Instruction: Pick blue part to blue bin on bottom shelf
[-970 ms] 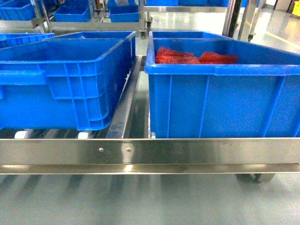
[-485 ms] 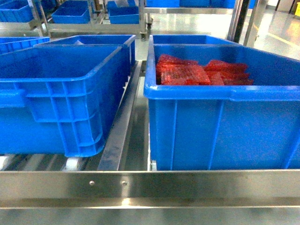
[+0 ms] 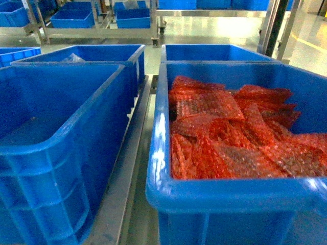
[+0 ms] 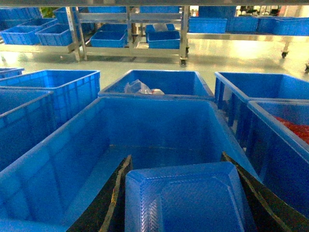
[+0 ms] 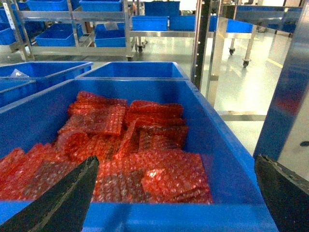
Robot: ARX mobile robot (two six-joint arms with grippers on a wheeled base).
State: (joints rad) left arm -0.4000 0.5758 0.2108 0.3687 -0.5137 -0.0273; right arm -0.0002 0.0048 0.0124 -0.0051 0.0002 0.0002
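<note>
Blue part (image 4: 186, 200), a ribbed plastic tray, sits clamped between the dark fingers of my left gripper (image 4: 186, 193), one finger pressed along each of its sides. Just beyond and below that gripper lies the blue bin (image 4: 145, 140), wide and bare inside, its near wall under my fingers. Past its far rim stands another blue bin (image 4: 159, 82) holding a bit of crumpled clear plastic (image 4: 140, 88).

To the right of my left gripper, across a steel divider rail (image 3: 130, 148) of the bottom shelf, is the bin of red bags (image 3: 204, 199). My right gripper (image 5: 169, 193) hovers over that bin's near edge, fingers spread wide with nothing between them, red bubble-wrap bags (image 5: 130, 145) heaped ahead of it.

Further off, in front of both grippers, steel racks (image 4: 130, 29) carry more blue bins across a pale glossy floor (image 5: 231, 92). A steel upright (image 5: 212, 53) rises ahead and right of my right gripper.
</note>
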